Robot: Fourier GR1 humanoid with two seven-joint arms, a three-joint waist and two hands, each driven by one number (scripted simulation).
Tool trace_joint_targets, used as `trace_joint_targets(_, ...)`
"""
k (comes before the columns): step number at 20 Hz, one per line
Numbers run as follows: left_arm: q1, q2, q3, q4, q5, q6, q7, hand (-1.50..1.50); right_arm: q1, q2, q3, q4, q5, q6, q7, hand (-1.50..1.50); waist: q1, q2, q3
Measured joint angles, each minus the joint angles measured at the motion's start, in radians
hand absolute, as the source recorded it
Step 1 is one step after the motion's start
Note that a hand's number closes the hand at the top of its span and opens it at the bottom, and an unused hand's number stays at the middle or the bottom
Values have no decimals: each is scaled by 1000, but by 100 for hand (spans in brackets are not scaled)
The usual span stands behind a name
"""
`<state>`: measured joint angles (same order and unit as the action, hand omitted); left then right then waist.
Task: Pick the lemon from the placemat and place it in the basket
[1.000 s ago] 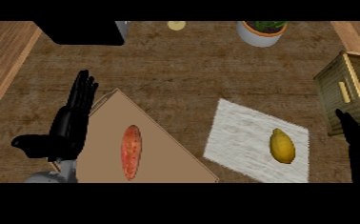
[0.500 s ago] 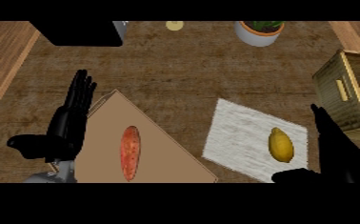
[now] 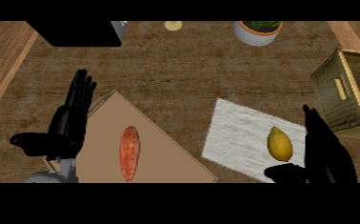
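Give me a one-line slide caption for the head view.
Open right hand beside the lemon on the white placemat, basket at right.

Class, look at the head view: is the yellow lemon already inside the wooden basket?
No, the yellow lemon lies on the white placemat, apart from the wooden basket at the right edge.

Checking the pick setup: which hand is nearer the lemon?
Right. The right hand is open just beside the lemon; the left hand is held beside the cutting board.
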<state>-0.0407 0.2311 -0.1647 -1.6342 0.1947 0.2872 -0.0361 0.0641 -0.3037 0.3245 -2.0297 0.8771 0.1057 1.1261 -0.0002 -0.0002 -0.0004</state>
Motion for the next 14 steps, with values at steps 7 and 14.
trace_joint_targets(7,0,-19,12,-21,-20,-11,24,0,-2,58,-59,89,43,-1,-50,-150,1,0,0)
trace_joint_targets(14,10,-43,27,-24,-46,-31,26,0,-22,117,-106,182,73,-1,-87,-150,1,0,0)
